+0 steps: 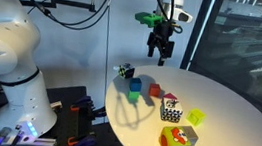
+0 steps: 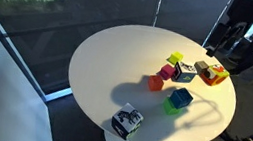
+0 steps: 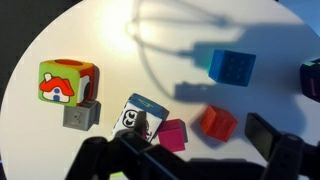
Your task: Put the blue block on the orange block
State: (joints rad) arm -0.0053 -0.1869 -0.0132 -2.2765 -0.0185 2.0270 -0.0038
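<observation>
Overhead, the gripper [image 1: 159,56] hangs wide open and empty.

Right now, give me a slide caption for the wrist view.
Open gripper above white table; blue block sits apart from orange block, blue stacked on green.

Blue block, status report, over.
Gripper open, high above table. Blue block untouched, apart from orange block. Orange block's top bare.

- Round white bench [image 2: 97,66].
- Small patterned cube [image 2: 126,120] at the bench's 6 o'clock edge in an exterior view.
- Orange block [image 2: 156,82] at 10 o'clock from the blue block [image 2: 181,96], which sits over a green block [image 2: 171,108].
- Big picture cube [image 2: 210,72] near the 2 o'clock edge, with a checkered cube [image 2: 184,71] at its 9 o'clock.
</observation>
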